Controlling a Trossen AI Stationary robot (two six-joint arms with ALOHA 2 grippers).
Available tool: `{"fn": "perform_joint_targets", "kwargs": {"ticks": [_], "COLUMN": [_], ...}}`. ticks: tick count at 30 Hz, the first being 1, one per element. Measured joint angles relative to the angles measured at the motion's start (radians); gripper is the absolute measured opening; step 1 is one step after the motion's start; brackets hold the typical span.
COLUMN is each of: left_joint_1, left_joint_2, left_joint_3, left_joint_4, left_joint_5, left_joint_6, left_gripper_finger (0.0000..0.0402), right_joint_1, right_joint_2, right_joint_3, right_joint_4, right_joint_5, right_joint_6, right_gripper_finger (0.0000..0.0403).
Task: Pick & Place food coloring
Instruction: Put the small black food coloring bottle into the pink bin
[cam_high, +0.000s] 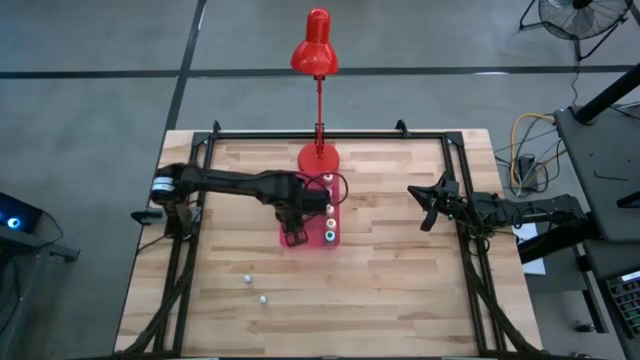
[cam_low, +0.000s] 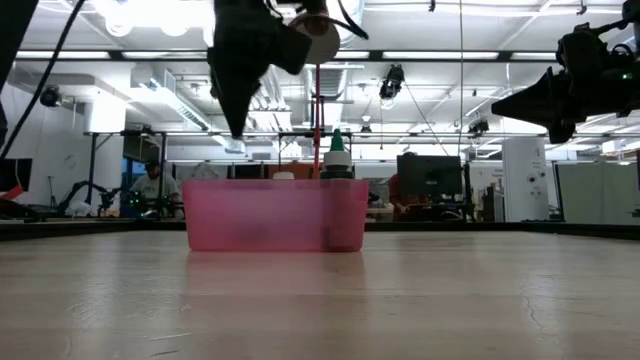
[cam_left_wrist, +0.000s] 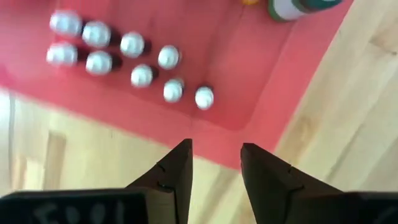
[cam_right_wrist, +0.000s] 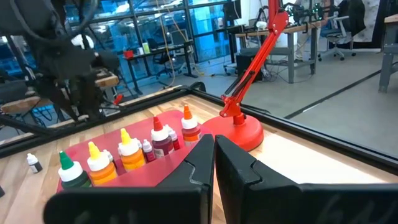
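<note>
Bottles of food coloring (cam_left_wrist: 142, 76) sit packed in the red tray (cam_left_wrist: 261, 93): a cluster of small white-capped ones along the left side, and a row of larger colour-capped ones (cam_right_wrist: 127, 151) along the other. Two more small bottles (cam_high: 248, 280) stand loose on the wooden surface (cam_high: 400, 280), well apart from the tray on its near side, still to be collected by the look of it.

The left claw (cam_left_wrist: 214, 163) hangs over the tray's edge, just beside the white-capped cluster, fingers parted and nothing between them. The right claw (cam_right_wrist: 213, 146) waits well off to the tray's right, lifted clear of the surface, fingers pressed together and empty. The red desk lamp (cam_high: 318, 60) stands just behind the tray.

Here is the danger: those small bottles are crowded cap to cap, so a claw dropping among them could topple the neighbours like skittles. The loose pair are tiny and light, and I'd judge an off-centre pinch would squirt one away across the surface. A low swing near the tray wall could also shove the whole tray.
</note>
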Motion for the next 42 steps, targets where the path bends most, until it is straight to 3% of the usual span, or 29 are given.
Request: {"fn": "perform_joint_targets", "kwargs": {"ticks": [7,16,27,36,42], "left_joint_1": [-0.072,-0.205,-0.346,-0.428,-0.463], "left_joint_2": [-0.037,-0.142,-0.299,-0.296,-0.278], "left_joint_3": [0.021,-0.133,-0.45,-0.627,-0.679], "left_joint_4": [-0.114,-0.145,0.088,0.267,0.366], "left_joint_5": [0.0,0.0,0.119,0.123,0.138], "left_joint_6": [-0.301,-0.711,-1.136,-1.335,-1.389], "left_gripper_finger": [0.0108,0.0108,0.0108,0.0108,0.0108], "right_joint_1": [0.0,0.0,0.001,0.001,0.001], "right_joint_2": [0.0,0.001,0.002,0.003,0.003], "right_joint_3": [0.0,0.0,0.0,0.0,0.0], "right_joint_4": [0.0,0.0,0.0,0.0,0.0], "right_joint_5": [0.0,0.0,0.0,0.0,0.0], "right_joint_6": [0.0,0.0,0.0,0.0,0.0], "right_gripper_finger": [0.0009,0.0009,0.0009,0.0009,0.0009]}}
